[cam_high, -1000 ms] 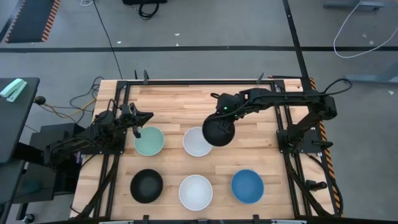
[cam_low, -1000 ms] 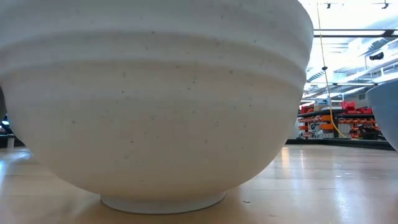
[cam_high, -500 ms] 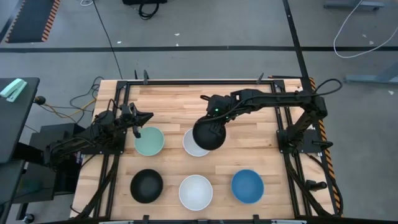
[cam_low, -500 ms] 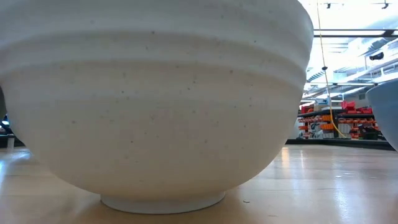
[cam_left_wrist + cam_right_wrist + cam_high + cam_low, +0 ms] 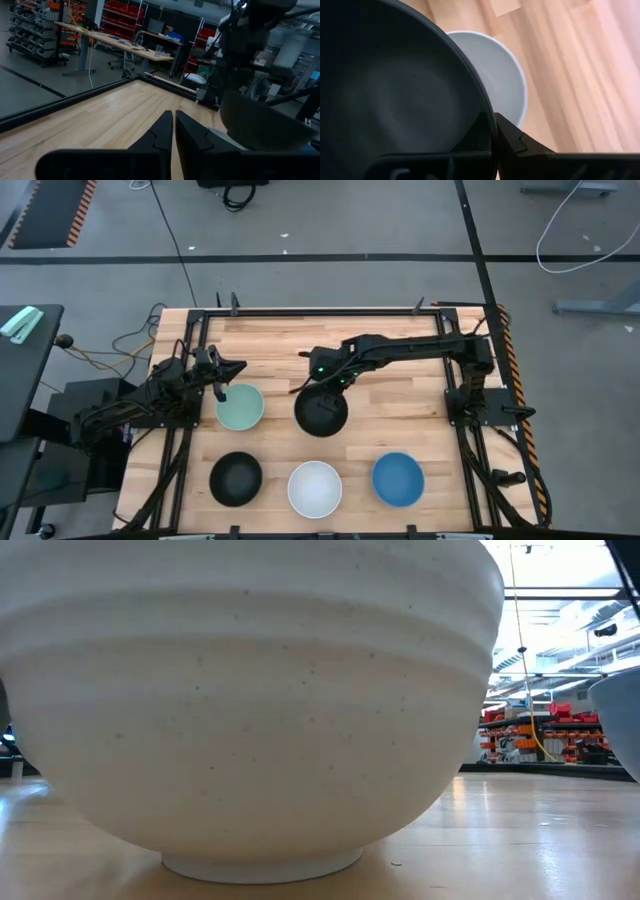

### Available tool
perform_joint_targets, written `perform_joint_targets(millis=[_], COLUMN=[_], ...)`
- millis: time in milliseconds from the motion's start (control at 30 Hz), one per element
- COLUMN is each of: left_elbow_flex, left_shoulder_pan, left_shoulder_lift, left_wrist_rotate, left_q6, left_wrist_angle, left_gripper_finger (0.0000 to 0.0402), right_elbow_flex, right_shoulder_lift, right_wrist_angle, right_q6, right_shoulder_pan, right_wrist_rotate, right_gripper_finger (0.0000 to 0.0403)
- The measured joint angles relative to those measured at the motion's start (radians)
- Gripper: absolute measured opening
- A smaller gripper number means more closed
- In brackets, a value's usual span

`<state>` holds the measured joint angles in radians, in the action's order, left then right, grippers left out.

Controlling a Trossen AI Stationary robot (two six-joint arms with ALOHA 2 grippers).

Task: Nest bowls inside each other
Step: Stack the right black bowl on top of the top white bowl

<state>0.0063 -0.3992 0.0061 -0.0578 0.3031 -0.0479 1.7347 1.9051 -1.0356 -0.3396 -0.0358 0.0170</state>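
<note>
The right gripper (image 5: 325, 383) is clamped on the far rim of a black bowl (image 5: 321, 412), which sits squarely over the middle far spot, but is still held in the air, not yet nested (the white bowl beneath is hidden from above). Left gripper (image 5: 228, 370), fingers pressed together and empty, waits just beside the mint green bowl (image 5: 240, 406). Across the near row, black bowl (image 5: 235, 478), white bowl (image 5: 315, 488) and blue bowl (image 5: 398, 478) lie untouched, so all the stacking remains.
</note>
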Motion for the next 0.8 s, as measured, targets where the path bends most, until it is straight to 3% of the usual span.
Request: perform_joint_targets(millis=[467,800], left_elbow_flex=[0.0,0.0], left_shoulder_pan=[0.0,0.0], left_shoulder_lift=[0.0,0.0], left_wrist_rotate=[0.0,0.001], left_q6=[0.0,0.0], left_wrist_angle=[0.0,0.0], left_gripper_finger=[0.0035,0.0023], right_elbow_flex=[0.066,0.046], right_shoulder_lift=[0.144,0.147], right_wrist_angle=[-0.061,-0.086], right_q6=[0.082,0.081], right_shoulder_pan=[-0.09,-0.095], right_wrist_rotate=[0.066,0.056], right_gripper_finger=[0.0004,0.0004])
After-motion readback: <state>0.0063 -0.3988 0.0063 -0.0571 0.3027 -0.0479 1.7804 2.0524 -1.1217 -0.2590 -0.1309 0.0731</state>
